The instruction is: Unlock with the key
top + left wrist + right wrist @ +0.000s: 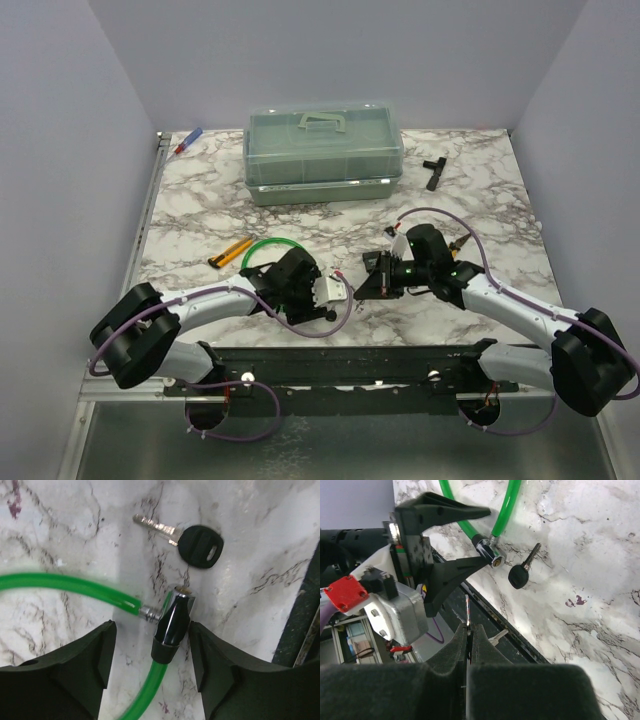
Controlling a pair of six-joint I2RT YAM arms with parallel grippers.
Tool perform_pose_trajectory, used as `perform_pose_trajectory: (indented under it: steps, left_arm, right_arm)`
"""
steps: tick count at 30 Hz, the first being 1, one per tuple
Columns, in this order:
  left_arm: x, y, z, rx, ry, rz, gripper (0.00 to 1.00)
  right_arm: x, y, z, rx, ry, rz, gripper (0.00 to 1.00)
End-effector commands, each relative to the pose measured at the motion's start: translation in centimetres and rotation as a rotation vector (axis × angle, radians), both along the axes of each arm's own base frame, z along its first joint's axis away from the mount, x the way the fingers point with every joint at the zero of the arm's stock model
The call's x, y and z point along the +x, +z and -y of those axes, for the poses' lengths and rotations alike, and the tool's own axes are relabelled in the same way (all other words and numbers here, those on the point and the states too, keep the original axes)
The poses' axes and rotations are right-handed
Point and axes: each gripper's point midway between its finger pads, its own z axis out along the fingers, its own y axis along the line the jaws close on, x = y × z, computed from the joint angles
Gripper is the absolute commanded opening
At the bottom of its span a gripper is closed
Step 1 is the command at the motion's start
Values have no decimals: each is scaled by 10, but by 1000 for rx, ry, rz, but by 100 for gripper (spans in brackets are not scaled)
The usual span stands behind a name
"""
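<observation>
Left of centre in the top view: left gripper [150, 626] spread wide, flanking the black lock body [172, 627] at the end of the green cable [60, 582]. Just above the lock body in the left wrist frame, upper middle – the key [192, 542], lying flat on the marble table [480, 230], touched by nothing. Right of centre: right gripper [468, 630], fingers pressed together.

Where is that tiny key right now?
The key lies flat on the marble table, just beyond the black lock body between the open fingers of the left gripper, in the left wrist view.
</observation>
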Motion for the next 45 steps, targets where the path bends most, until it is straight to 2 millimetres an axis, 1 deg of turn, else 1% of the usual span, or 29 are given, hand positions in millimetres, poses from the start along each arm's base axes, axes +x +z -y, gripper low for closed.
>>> perform_pose_trajectory:
  steps: [1, 3, 5, 6, 7, 8, 9, 11, 14, 15, 17, 19, 22, 27, 31, 34, 35, 38, 41, 45]
  left_arm:
    - [-8, -11, 9, -13, -60, -44, 60]
    - [-11, -15, 6, 0, -71, -47, 51]
    - [-13, -17, 5, 9, -89, -45, 39]
    - [-14, -17, 6, 8, -98, -42, 27]
    - [-15, -17, 6, 10, -109, -38, 14]
    - [-15, -16, 6, 12, -119, -25, 4]
    - [-14, -14, 7, 12, -128, -10, 0]
    - [-15, -7, 6, 8, -157, 21, 0]
    - [-16, 6, 1, -6, -211, 89, 0]
    - [-14, 11, -2, -9, -210, 123, 0]
    - [-9, 30, -4, -41, -190, 186, 0]
    - [-11, 45, -5, -81, -204, 229, 0]
    - [-14, 67, -3, -152, -240, 302, 0]
    - [-22, 89, -4, -243, -315, 420, 0]
    - [-25, 99, -3, -289, -330, 460, 0]
    - [-28, 104, 3, -324, -345, 453, 0]
    - [-28, 106, 6, -339, -344, 455, 0]
    - [-30, 109, 14, -385, -334, 429, 0]
    - [-36, 110, 24, -422, -347, 371, 0]
    - [-39, 108, 25, -425, -354, 353, 0]
  right_arm:
    - [-4, 4, -1, 36, 45, 25, 0]
    - [-6, 5, -1, 41, 53, 29, 0]
    - [-6, 4, 0, 40, 53, 29, 0]
    - [-7, 3, 0, 39, 57, 27, 0]
    - [-8, 2, 0, 36, 64, 23, 0]
    - [-9, 1, 0, 35, 70, 18, 0]
    - [-11, 0, 0, 36, 79, 15, 0]
    - [-16, 0, 0, 50, 109, 12, 0]
    - [-25, 7, -2, 100, 167, 34, 0]
    - [-28, 10, -2, 114, 180, 42, 0]
    - [-32, 16, -2, 137, 207, 60, 0]
    - [-35, 20, -2, 151, 236, 71, 0]
    - [-39, 21, -3, 158, 269, 46, 0]
    - [-55, 27, -8, 249, 349, -3, 0]
    - [-61, 31, -13, 248, 391, 0, 0]
    - [-66, 35, -22, 261, 433, -9, 0]
    - [-66, 33, -26, 256, 441, -18, 0]
    - [-61, 32, -35, 246, 452, -19, 0]
    - [-58, 31, -46, 252, 469, -17, 0]
    - [-50, 30, -58, 242, 470, -5, 0]
